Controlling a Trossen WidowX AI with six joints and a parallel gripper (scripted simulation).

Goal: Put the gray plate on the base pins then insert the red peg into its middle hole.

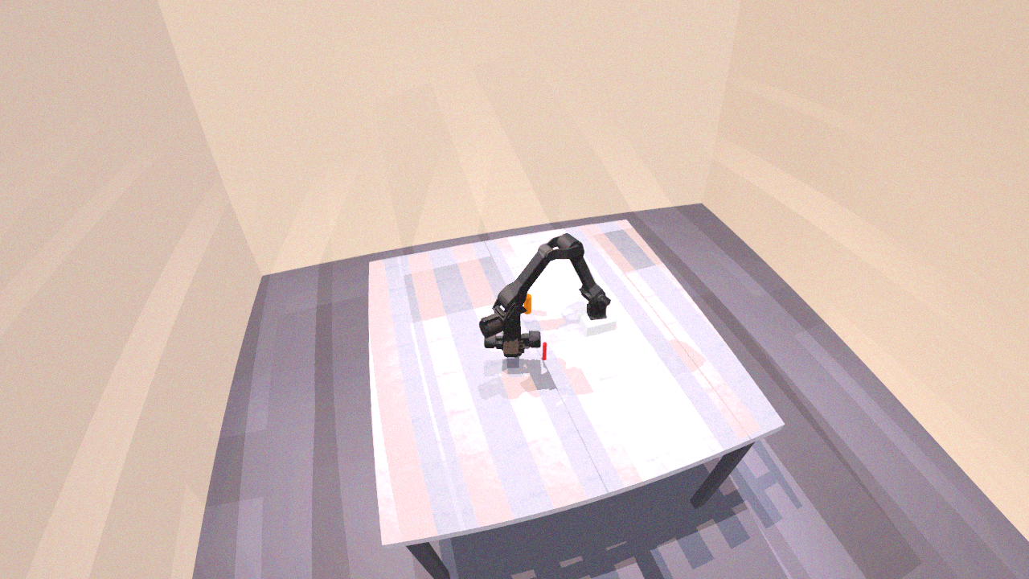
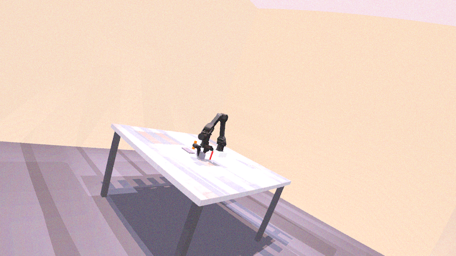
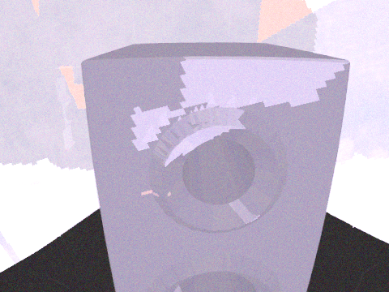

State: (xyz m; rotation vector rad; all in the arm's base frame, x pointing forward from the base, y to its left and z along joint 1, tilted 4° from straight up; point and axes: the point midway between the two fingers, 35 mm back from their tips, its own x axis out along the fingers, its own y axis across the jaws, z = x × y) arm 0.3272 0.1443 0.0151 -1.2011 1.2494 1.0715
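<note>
My gripper (image 1: 512, 354) (image 2: 202, 152) (image 3: 201, 200) points down and is shut on the gray plate (image 1: 513, 363) (image 2: 201, 155) (image 3: 121, 170). One black finger lies against each long side of it in the wrist view. That view shows one round hole with a wide bevelled rim, and part of a second hole at the bottom edge. The plate is low over the table; I cannot tell whether it touches it. The red peg (image 1: 544, 351) (image 2: 211, 155) stands upright just right of the gripper in the top and exterior views. I cannot make out the base or its two pins.
An orange cylinder (image 1: 528, 304) (image 2: 194, 142) stands behind the gripper on the white table (image 1: 575, 461) (image 2: 172, 167). A thin flat gray piece (image 2: 188, 150) lies left of the gripper in the exterior view. The arm's white mount (image 1: 599, 326) is behind and to the right.
</note>
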